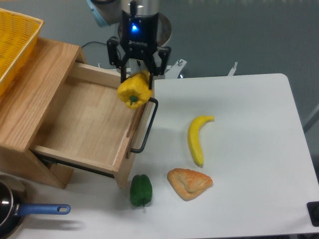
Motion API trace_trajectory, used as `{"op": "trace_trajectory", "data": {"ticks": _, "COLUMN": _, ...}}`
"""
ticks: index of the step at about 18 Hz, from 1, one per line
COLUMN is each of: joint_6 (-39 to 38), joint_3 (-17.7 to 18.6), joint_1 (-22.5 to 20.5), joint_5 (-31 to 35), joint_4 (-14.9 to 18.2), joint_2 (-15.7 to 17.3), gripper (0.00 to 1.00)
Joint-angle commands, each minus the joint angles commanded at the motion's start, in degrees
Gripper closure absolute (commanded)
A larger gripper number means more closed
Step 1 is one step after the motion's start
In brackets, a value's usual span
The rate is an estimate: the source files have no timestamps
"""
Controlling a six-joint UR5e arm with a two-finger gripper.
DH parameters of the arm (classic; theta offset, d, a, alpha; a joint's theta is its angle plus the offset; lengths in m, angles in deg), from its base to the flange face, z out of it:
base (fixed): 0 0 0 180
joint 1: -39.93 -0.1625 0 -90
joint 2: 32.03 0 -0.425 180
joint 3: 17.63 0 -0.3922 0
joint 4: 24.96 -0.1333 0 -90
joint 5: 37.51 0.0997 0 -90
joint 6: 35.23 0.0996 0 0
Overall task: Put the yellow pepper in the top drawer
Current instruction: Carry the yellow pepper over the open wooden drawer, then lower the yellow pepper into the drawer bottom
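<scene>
Claw (135, 75) clamped on the yellow pepper (133, 91), one finger on each side, stem end facing down toward the camera. Arm comes in from the top of frame, wrist vertical, blue light lit on the wrist body. Pepper hangs in the air over the right edge of the top drawer (89, 119), right by the drawer front, not resting on the drawer floor. Drawer is pulled out of the cabinet (30, 94), black bar handle (147, 127) facing the worktop (249, 149).

Count on the worktop: 1 banana (197, 138), 1 green pepper (140, 190), 1 pastry (189, 183). All three well apart from the claw. 1 yellow basket (15, 42) on top of the cabinet, top left. 1 pan with a blue handle (42, 209) at the bottom-left corner, partly cut off.
</scene>
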Motion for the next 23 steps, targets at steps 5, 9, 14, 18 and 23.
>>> {"op": "trace_trajectory", "data": {"ticks": 5, "joint_6": -0.6, "joint_3": 0.2, "joint_1": 3.6, "joint_5": 0.4, "joint_4": -0.3, "joint_2": -1.7, "gripper": 0.50}}
{"op": "trace_trajectory", "data": {"ticks": 9, "joint_6": -1.4, "joint_3": 0.1, "joint_1": 6.7, "joint_5": 1.9, "joint_4": -0.4, "joint_2": -3.8, "gripper": 0.50}}
{"op": "trace_trajectory", "data": {"ticks": 14, "joint_6": -2.9, "joint_3": 0.1, "joint_1": 9.3, "joint_5": 2.7, "joint_4": -0.4, "joint_2": -5.6, "gripper": 0.50}}
{"op": "trace_trajectory", "data": {"ticks": 18, "joint_6": -3.0, "joint_3": 0.3, "joint_1": 10.1, "joint_5": 2.8, "joint_4": -0.3, "joint_2": -6.4, "gripper": 0.50}}
{"op": "trace_trajectory", "data": {"ticks": 23, "joint_6": -3.8, "joint_3": 0.4, "joint_1": 11.1, "joint_5": 4.8, "joint_4": -0.4, "joint_2": -7.7, "gripper": 0.50}}
